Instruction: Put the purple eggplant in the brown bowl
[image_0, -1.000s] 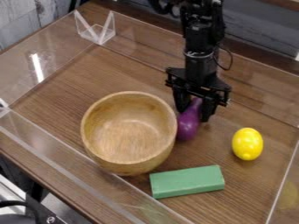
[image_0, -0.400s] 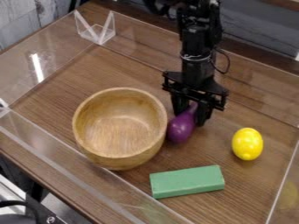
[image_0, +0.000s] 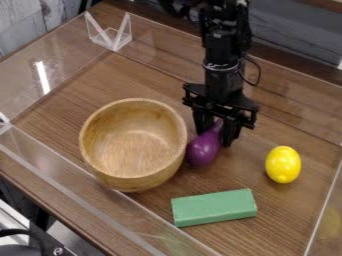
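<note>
Since a second ago the brown bowl (image_0: 134, 143) has slid a little toward the left rear of the desk (image_0: 134, 75), and the purple eggplant (image_0: 203, 148) now lies clear of its rim, just beside it on the right. Above the eggplant stands the gripper (image_0: 221, 132), pointing straight down, its jaws open around the eggplant's upper end. The eggplant looks like a small, light, glossy plastic toy, stiff but probably slippery; my judgement is that the narrow end gives a poor hold and that its thicker middle, taken across the short width, would be surer. Further right lies a yellow lemon (image_0: 282, 164), and a green block (image_0: 214, 207) sits at the front.
</note>
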